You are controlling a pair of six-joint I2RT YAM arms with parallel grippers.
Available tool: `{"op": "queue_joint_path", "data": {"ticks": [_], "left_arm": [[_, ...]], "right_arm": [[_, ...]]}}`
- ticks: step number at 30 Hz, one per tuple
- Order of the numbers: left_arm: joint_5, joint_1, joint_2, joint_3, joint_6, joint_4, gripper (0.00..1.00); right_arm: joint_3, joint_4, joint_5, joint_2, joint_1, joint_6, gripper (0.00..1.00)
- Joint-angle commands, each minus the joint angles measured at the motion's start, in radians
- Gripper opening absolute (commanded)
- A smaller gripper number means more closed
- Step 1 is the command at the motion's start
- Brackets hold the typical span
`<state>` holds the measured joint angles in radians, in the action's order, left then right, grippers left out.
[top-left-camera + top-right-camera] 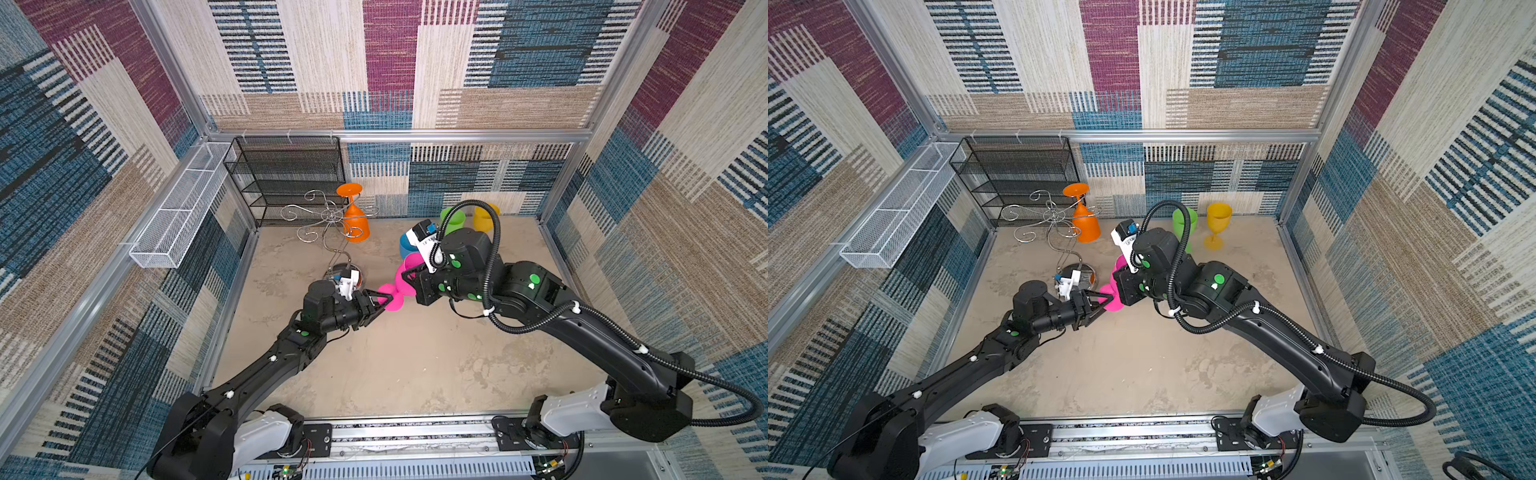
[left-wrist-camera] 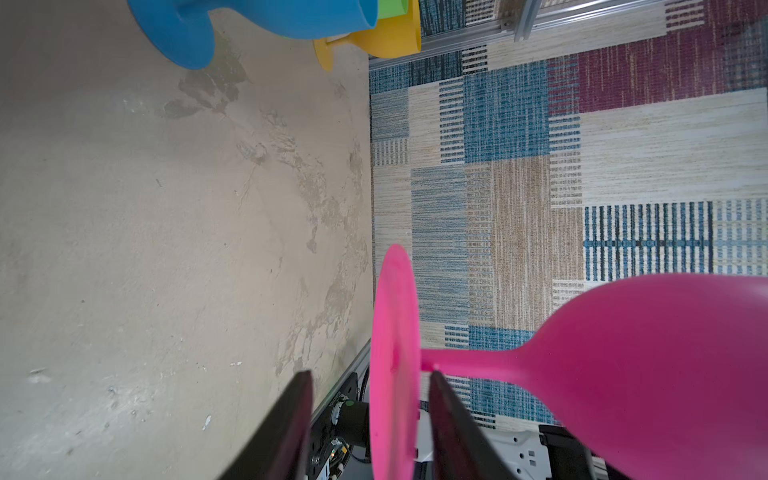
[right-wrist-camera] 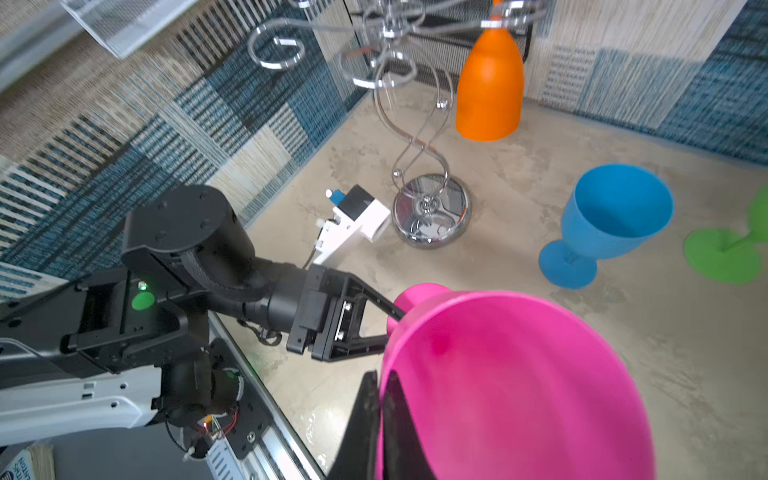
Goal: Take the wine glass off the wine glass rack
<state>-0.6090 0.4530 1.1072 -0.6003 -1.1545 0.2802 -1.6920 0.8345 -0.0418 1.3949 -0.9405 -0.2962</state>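
Pink wine glass: 1, off the wine glass rack, carried between both claws just beside the rack's base. It is tilted steeply, bowl end up. Its long axis runs claw to claw, foot toward the left arm, bowl mouth toward the right arm.

Right claw: clamped on the bowl wall at the rim, one finger inside and one outside.

Left claw: spread, fingers straddling the flat foot disc edge-on, not gripping it.

Glasses: 5 total, opaque matte colour, plastic-looking.
- Orange glass hangs upside down on a rack arm.
- Blue glass, green glass and yellow glass stand upright on the tabletop.

Rack: 1, chrome wire, scroll arms, twisted stem, round mirrored base. Tabletop: mottled beige.
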Motion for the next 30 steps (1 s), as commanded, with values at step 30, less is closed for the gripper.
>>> {"op": "queue_joint_path", "data": {"ticks": [30], "left_arm": [[0.214, -0.002, -0.222, -0.004, 0.350, -0.503, 0.92]], "right_arm": [[-0.672, 0.175, -0.135, 0.471, 0.392, 0.193, 0.00]]}}
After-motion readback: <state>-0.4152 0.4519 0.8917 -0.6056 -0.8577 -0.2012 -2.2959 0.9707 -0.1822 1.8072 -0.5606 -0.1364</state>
